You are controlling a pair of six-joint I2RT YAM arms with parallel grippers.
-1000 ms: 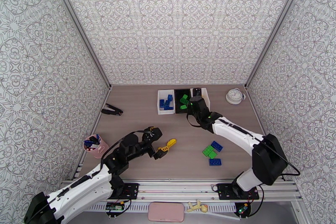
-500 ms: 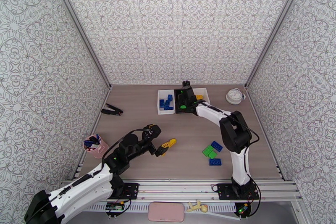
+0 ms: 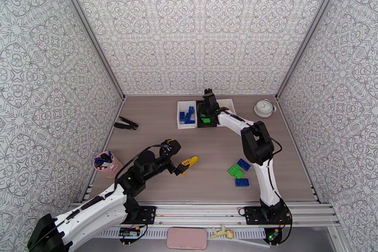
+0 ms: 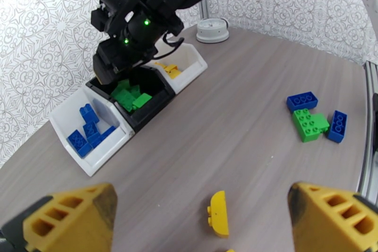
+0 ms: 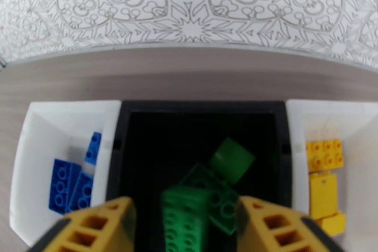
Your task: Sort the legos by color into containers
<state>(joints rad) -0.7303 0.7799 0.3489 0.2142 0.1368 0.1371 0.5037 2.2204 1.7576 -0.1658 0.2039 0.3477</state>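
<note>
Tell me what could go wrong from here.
The yellow brick lies on its side in front of the open left tool; closing could tip or push it away. The loose green brick sits against two blue bricks, so grabbing one might drag the others. The right tool, low over the black bin, could catch its rim.

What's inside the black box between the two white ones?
The black box holds loosely piled green bricks. No other colour shows; the pile covers whatever lies beneath.

Under the yellow-fingered right gripper (image 5: 184, 210) the black bin (image 5: 198, 106) holds green bricks (image 5: 231, 160). Left of it a white bin (image 5: 61, 106) has blue bricks (image 5: 61, 191), right of it a second white bin (image 5: 330, 116) yellow bricks (image 5: 323, 153). The wall (image 5: 189, 2) beyond carries grey ornaments.
</note>
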